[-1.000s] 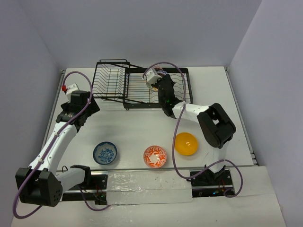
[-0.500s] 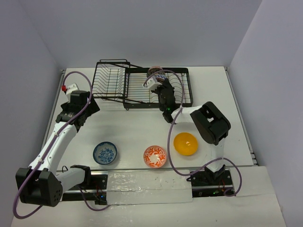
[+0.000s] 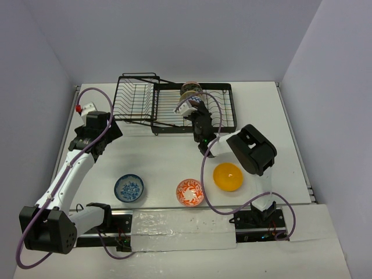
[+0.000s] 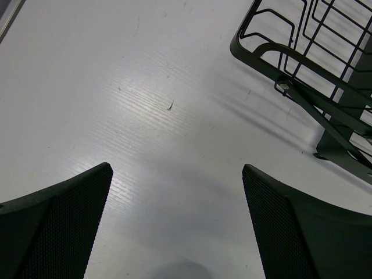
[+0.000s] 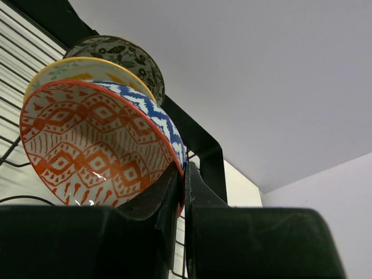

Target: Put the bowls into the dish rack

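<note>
My right gripper (image 5: 182,174) pinches the rim of the red bowl (image 5: 99,145), held on edge against a yellow-rimmed bowl (image 5: 87,65) and a grey bowl (image 5: 125,55) at the far side of the rack (image 3: 165,113). My left gripper (image 4: 176,168) is spread over bare table (image 4: 116,87) beside the rack's basket end. The blue bowl (image 3: 128,188), floral bowl (image 3: 190,192) and orange bowl (image 3: 228,176) sit on the near table.

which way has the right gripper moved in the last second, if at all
Yes. The right gripper, shut on the orange-red patterned bowl, drew back slightly toward the dish rack's near edge.
</note>
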`<action>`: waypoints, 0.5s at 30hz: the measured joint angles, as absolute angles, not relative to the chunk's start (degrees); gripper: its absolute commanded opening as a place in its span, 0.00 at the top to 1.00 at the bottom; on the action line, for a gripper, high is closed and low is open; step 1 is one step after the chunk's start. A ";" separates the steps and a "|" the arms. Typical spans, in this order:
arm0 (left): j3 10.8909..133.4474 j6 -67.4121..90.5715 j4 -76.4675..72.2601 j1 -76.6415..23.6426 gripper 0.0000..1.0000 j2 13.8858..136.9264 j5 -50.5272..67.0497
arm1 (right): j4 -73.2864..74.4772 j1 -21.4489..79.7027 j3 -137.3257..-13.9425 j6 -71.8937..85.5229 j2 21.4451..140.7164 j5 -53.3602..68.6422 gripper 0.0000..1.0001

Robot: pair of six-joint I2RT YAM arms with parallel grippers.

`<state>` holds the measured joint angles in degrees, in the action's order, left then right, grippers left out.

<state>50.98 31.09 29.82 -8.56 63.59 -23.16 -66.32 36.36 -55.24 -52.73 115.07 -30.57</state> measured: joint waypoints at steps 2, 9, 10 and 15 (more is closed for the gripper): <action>50.98 31.09 29.82 -8.54 0.01 63.59 -23.18 | -67.13 36.62 -54.61 -52.07 115.07 -30.52 1.00; 50.98 31.11 29.85 -8.45 0.01 63.59 -23.18 | -68.27 36.99 -52.31 -50.39 115.63 -30.15 1.00; 50.98 31.11 29.85 -8.45 0.01 63.59 -23.18 | -68.66 37.01 -52.31 -50.41 116.01 -30.02 1.00; 50.98 31.11 29.85 -8.45 0.01 63.61 -23.16 | -70.50 36.99 -52.31 -50.54 117.99 -29.43 1.00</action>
<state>50.98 31.11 29.85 -8.45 63.61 -23.16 -70.50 36.99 -52.31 -50.54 117.99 -29.43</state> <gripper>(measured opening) 0.993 0.107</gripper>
